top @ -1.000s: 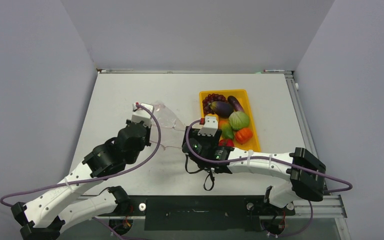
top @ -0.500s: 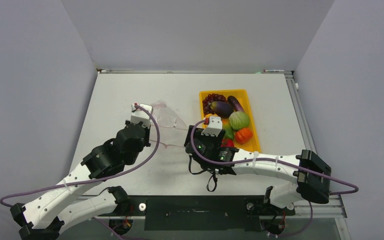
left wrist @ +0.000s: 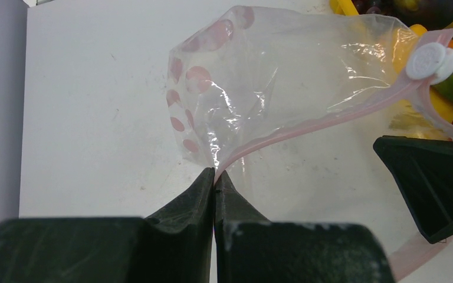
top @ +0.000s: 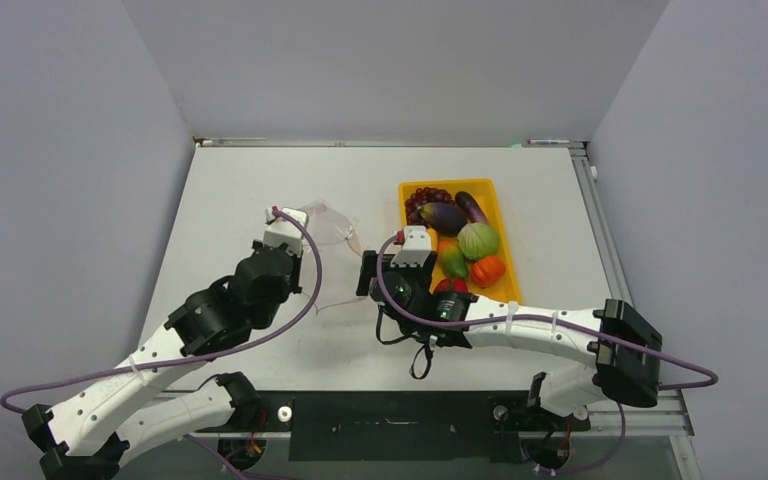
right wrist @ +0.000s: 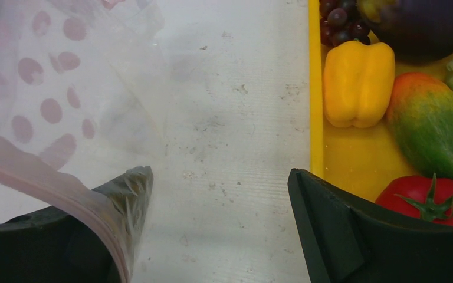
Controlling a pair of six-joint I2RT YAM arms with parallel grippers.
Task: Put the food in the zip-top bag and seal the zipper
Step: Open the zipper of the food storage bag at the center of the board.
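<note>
The left end effector has its fingers pressed together, pinching the near end of the bag's zipper. The bag is clear with pink dots. It is lifted at that edge and sags onto the desk, left of the tray. From the pinch the zipper runs right to a white slider at its far-right end. The right end effector is spread wide, well above the desk between bag and tray. The pink strip and some bag film drape over its left finger, and its right finger is at the tray's near-left edge. It grips nothing. All food lies in the tray: grapes and two eggplants at the far end, a green round fruit and an orange piece to the right, a yellow pepper, a green-orange fruit, and a tomato nearest. No food is visible in the bag.
</note>
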